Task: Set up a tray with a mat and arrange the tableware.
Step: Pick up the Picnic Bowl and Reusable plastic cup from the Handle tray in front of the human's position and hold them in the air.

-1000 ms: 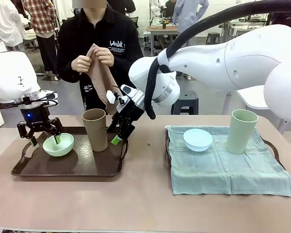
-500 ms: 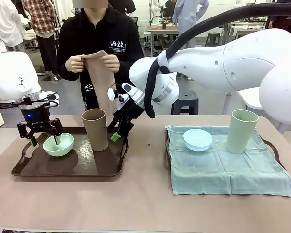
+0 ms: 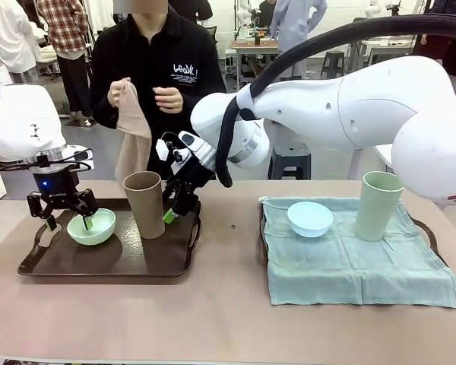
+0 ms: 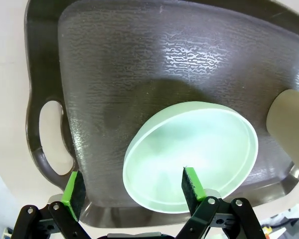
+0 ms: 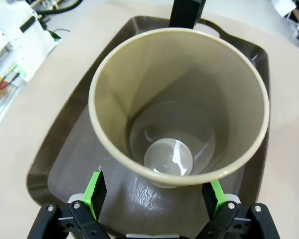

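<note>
Two trays sit on the table. On the dark brown tray at the robot's left stand the pale green bowl and the brown cup. The cup is upright, long axis vertical, its wide mouth up and its narrow base on the tray floor. The bowl rests mouth up near the tray's left handle.

The left gripper hangs over the bowl with its jaws spread wide and holds nothing. In the left wrist view one green pad is over the bowl's hollow and the other is outside the rim, above the tray's edge by the left handle.

The right arm reaches across the middle, and the right gripper sits just beside the brown cup on its right. In the right wrist view the jaws stand wide, one finger on each side of the cup's lower wall – whether the pads touch it I cannot tell.

On the other tray lies a pale green mat. On it are the light blue bowl, mouth up, and the pale green cup, upright, mouth up, near the far right corner.

Across the table a person's hand holds a brownish cloth – it hangs down above the brown tray's far edge.
</note>
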Controlling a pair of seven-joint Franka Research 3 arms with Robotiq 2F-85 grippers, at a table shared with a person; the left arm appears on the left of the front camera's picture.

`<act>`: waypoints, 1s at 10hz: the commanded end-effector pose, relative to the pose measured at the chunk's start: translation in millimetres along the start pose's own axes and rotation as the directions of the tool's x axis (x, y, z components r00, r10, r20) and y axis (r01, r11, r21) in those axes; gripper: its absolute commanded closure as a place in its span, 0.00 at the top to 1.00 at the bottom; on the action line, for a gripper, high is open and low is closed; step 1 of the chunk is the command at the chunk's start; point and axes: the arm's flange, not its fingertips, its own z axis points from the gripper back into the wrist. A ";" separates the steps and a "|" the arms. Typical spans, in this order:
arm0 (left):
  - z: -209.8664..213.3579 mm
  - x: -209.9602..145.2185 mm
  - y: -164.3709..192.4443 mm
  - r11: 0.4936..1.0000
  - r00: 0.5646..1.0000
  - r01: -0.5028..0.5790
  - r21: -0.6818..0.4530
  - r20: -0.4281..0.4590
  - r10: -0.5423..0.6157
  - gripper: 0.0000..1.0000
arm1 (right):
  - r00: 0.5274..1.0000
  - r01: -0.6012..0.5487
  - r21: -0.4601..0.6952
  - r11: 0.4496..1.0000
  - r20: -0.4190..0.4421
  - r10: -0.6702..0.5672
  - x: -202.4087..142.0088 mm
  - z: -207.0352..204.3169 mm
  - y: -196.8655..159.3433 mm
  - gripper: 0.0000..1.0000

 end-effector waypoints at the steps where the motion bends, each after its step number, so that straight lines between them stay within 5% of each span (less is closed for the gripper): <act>1: -4.3 0.3 2.2 0.998 0.999 0.041 0.040 0.017 -0.042 1.00 | 1.000 0.010 -0.006 1.000 -0.019 -0.011 8.0 -3.0 -12.0 1.00; 10: -10.0 2.7 1.9 0.996 0.997 0.070 0.061 0.017 -0.072 1.00 | 0.999 0.012 0.012 1.000 0.034 -0.012 28.2 -26.2 -36.2 1.00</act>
